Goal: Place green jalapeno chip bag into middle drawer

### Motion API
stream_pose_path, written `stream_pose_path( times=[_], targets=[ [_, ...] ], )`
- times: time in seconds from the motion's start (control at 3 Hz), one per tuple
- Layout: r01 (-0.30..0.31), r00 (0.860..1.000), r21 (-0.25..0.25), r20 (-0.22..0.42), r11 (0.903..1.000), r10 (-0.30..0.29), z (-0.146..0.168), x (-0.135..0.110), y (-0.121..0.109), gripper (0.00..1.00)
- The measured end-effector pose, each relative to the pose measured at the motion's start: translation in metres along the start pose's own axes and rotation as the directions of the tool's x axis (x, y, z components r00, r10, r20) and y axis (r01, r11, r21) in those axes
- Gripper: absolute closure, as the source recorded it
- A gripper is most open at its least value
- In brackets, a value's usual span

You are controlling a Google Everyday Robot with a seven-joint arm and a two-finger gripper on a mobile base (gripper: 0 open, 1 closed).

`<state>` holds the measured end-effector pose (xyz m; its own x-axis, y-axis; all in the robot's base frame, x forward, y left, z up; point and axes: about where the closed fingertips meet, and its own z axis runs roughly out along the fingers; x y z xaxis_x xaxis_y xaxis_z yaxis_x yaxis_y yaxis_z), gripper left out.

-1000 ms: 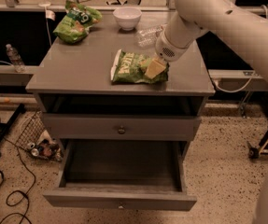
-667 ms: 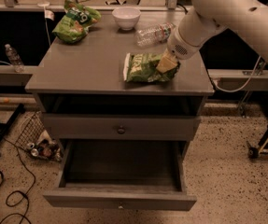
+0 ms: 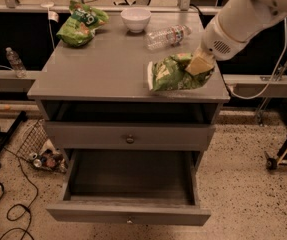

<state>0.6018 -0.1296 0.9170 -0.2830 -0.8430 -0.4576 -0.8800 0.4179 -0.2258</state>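
Observation:
The green jalapeno chip bag (image 3: pixel 169 75) is dull green with a white end strip on its left. It hangs at the front right of the grey cabinet top (image 3: pixel 98 69), held by its right end. My gripper (image 3: pixel 199 64), with pale yellow fingers, is shut on that end, and the white arm comes in from the upper right. The middle drawer (image 3: pixel 128 215) is pulled open below, its dark inside showing and empty. The bag is above and a little right of the drawer opening.
A brighter green bag (image 3: pixel 80 21), a white bowl (image 3: pixel 135 19) and a clear plastic bottle (image 3: pixel 167 36) lie at the back of the top. The upper drawer front (image 3: pixel 128 136) is shut. A wire basket (image 3: pixel 42 151), cables and a bottle (image 3: pixel 14 61) are on the left.
My gripper has carried the chip bag to the right, from the middle of the top toward its front right corner. The drawer has stayed open.

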Motion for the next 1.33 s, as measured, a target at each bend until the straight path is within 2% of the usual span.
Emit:
stream_pose_path(
  times=[0.33, 0.67, 1.0, 1.33],
  targets=[
    [0.007, 0.999, -0.108, -0.052, 0.9941, -0.013, 0.000, 0.020, 0.036, 1.00],
    [-0.012, 0.998, -0.236, -0.057, 0.9716, -0.002, 0.024, 0.046, 0.071, 1.00],
    [-0.012, 0.998, -0.236, -0.057, 0.9716, -0.002, 0.024, 0.046, 0.071, 1.00],
    [-0.064, 0.997, -0.214, -0.044, 0.9746, 0.056, 0.028, 0.074, 0.078, 1.00]
  ],
)
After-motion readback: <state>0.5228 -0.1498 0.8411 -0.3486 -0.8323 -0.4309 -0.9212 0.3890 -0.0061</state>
